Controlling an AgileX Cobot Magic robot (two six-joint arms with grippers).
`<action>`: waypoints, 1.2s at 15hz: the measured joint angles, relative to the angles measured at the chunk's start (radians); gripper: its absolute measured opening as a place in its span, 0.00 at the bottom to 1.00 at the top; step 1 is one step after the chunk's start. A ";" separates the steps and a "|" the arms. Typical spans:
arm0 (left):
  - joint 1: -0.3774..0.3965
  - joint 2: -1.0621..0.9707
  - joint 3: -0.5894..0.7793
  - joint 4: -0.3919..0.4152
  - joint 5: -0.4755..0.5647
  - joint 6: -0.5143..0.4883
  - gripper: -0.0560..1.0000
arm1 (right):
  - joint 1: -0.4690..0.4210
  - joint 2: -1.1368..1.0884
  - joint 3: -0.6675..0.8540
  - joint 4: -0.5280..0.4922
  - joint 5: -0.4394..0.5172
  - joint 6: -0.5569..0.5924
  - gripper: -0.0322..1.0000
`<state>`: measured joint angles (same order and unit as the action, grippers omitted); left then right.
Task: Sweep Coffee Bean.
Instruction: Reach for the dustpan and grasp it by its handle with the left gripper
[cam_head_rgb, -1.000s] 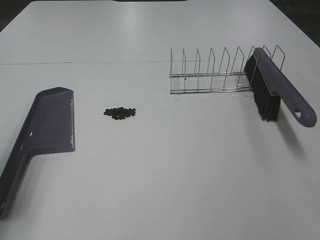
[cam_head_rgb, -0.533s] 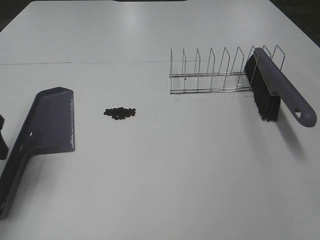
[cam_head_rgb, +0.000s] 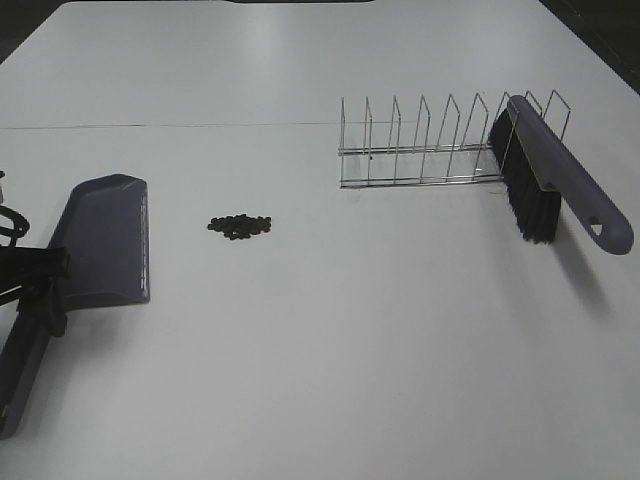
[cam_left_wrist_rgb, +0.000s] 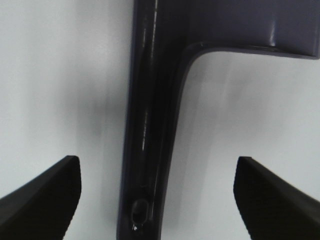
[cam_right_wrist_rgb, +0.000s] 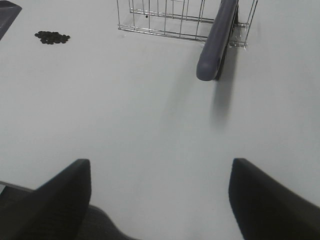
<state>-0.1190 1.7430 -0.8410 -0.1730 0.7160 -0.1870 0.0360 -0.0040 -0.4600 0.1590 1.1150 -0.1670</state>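
A white counter (cam_head_rgb: 330, 340) seen from above. A small cluster of dark coffee beans (cam_head_rgb: 240, 226) lies on it, left of centre, just beside the open lip of a purple dustpan (cam_head_rgb: 105, 235) that lies flat further left.

The dustpan's long handle (cam_head_rgb: 22, 370) runs toward the near left corner. The left gripper (cam_head_rgb: 42, 285) reaches in from the left edge and sits over the point where handle meets pan. The coffee beans are well apart from it, on the far side of the pan.

In the left wrist view the left gripper (cam_left_wrist_rgb: 160, 200) is spread wide. One dark fingertip (cam_left_wrist_rgb: 45, 200) stands on each side of the handle (cam_left_wrist_rgb: 150, 125), with white counter showing between each fingertip and the handle. It holds nothing.

At the right, a wire rack (cam_head_rgb: 440, 150) stands on the counter. A purple brush (cam_head_rgb: 560, 180) with black bristles leans tilted against its right end.

The right gripper (cam_right_wrist_rgb: 160, 200) is also wide apart and empty above bare counter. In its wrist view the coffee beans (cam_right_wrist_rgb: 52, 37) lie far off, with the wire rack (cam_right_wrist_rgb: 165, 20) and brush handle (cam_right_wrist_rgb: 217, 45) beyond.
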 joint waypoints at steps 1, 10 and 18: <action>0.000 0.018 0.000 0.002 -0.019 -0.009 0.77 | 0.000 0.000 0.000 0.000 0.000 0.000 0.68; 0.000 0.138 -0.006 0.009 -0.146 -0.069 0.77 | 0.000 0.000 0.000 0.000 0.000 0.000 0.68; 0.000 0.161 -0.019 0.047 -0.128 -0.028 0.36 | 0.000 0.000 0.000 -0.004 0.000 0.000 0.68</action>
<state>-0.1190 1.9040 -0.8600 -0.1260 0.5880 -0.2150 0.0360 -0.0040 -0.4600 0.1550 1.1150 -0.1670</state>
